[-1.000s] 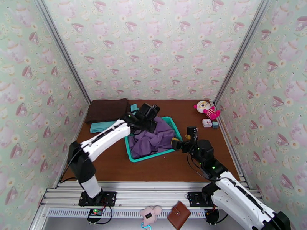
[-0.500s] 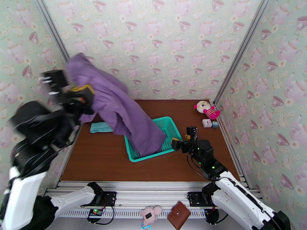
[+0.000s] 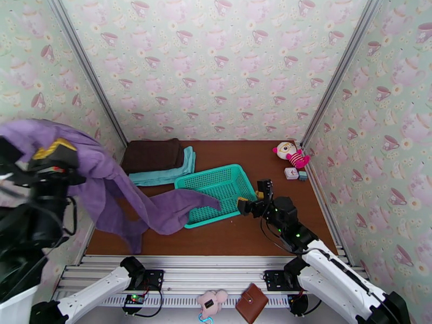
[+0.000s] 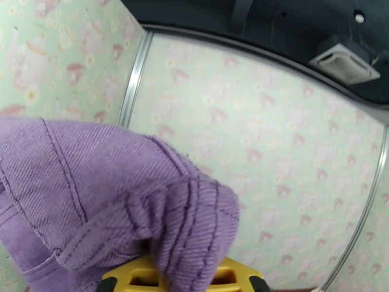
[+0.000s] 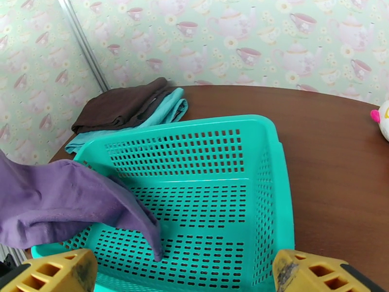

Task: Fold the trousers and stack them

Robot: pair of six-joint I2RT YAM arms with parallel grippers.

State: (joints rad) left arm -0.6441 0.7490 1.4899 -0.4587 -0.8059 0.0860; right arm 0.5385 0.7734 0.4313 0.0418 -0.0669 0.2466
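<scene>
I have the left gripper (image 3: 52, 149) clenched on the trousers (image 3: 135, 203), raised high at the left, one leg trailing into the basket (image 3: 236, 167). The right gripper (image 3: 253, 197) is released and empty. Folding and stacking are not yet done.

Purple trousers (image 3: 116, 193), lifted at left, leg tip trailing in basket (image 3: 237, 176)

— Is any lettering, brand, number or sign to be read anywhere?
— None is to be read. The wallpaper (image 3: 216, 60) is printed with teapots, cups and small flowers alone. Any marking on the small white block (image 3: 291, 173) is too small to be made out.
</scene>
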